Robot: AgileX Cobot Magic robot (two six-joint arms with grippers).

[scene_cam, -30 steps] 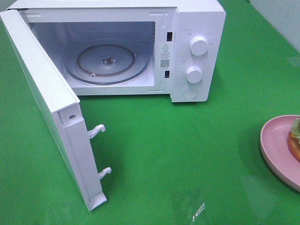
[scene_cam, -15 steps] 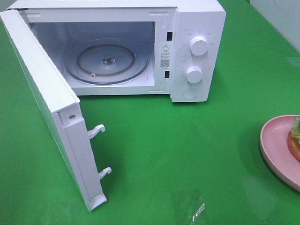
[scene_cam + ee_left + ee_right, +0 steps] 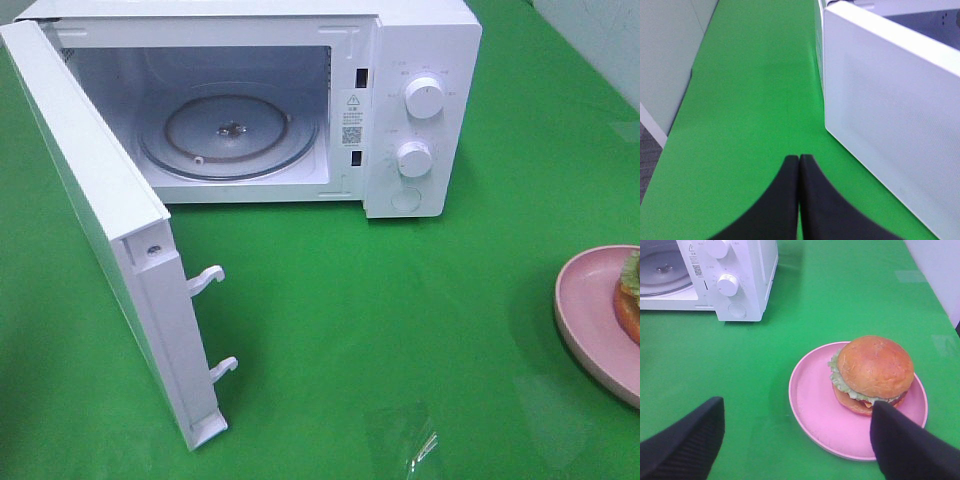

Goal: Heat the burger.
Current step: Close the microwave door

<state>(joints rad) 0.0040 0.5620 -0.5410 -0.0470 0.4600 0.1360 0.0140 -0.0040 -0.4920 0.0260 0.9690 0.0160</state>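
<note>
The round burger point(image 3: 872, 374) with its glossy golden-brown bun sits on a pink round plate point(image 3: 815, 412), well apart from the white microwave point(image 3: 420, 110), whose door point(image 3: 110, 240) stands open for loading. The right gripper point(image 3: 797, 442) hovers spread wide, apparently for grasping; the left gripper point(image 3: 799, 200) is moving, fingers pressed together.
</note>
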